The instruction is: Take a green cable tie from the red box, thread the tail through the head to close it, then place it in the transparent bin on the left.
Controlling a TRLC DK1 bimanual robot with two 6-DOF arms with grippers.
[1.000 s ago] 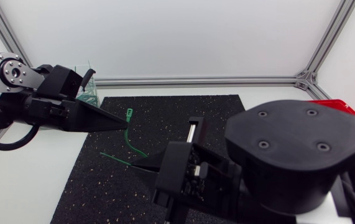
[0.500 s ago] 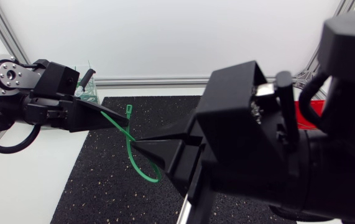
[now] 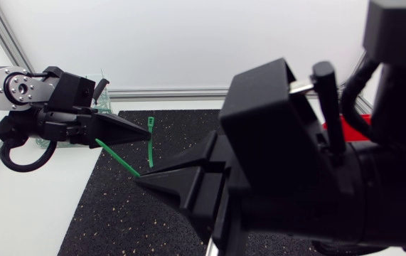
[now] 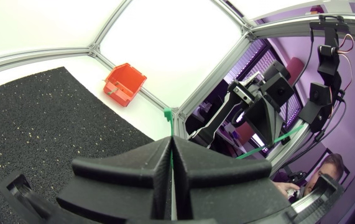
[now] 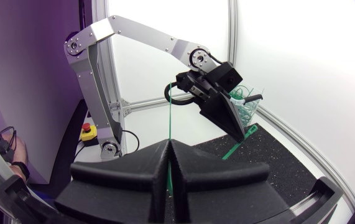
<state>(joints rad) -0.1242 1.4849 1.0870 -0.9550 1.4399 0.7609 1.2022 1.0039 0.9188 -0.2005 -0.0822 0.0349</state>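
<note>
A green cable tie (image 3: 149, 146) hangs between my two grippers above the black mat (image 3: 110, 213). My left gripper (image 3: 146, 131) is shut on it just below its head (image 4: 166, 114), which pokes out past the fingertips. My right gripper (image 3: 139, 179) is shut on the strap lower down, and a free length (image 5: 170, 118) sticks out straight beyond it. In the left wrist view the red box (image 4: 125, 83) sits at the mat's far corner. The transparent bin (image 5: 247, 107), with several green ties inside, stands just behind my left gripper (image 5: 234, 127).
My right arm's bulky wrist (image 3: 309, 163) fills the right half of the head view and hides most of the red box there. Aluminium frame rails (image 3: 188, 92) border the table's back edge.
The tie's curved loop has pulled into straight strands forming a V. My right gripper's tip has shifted left and up, and my left gripper has risen a little.
</note>
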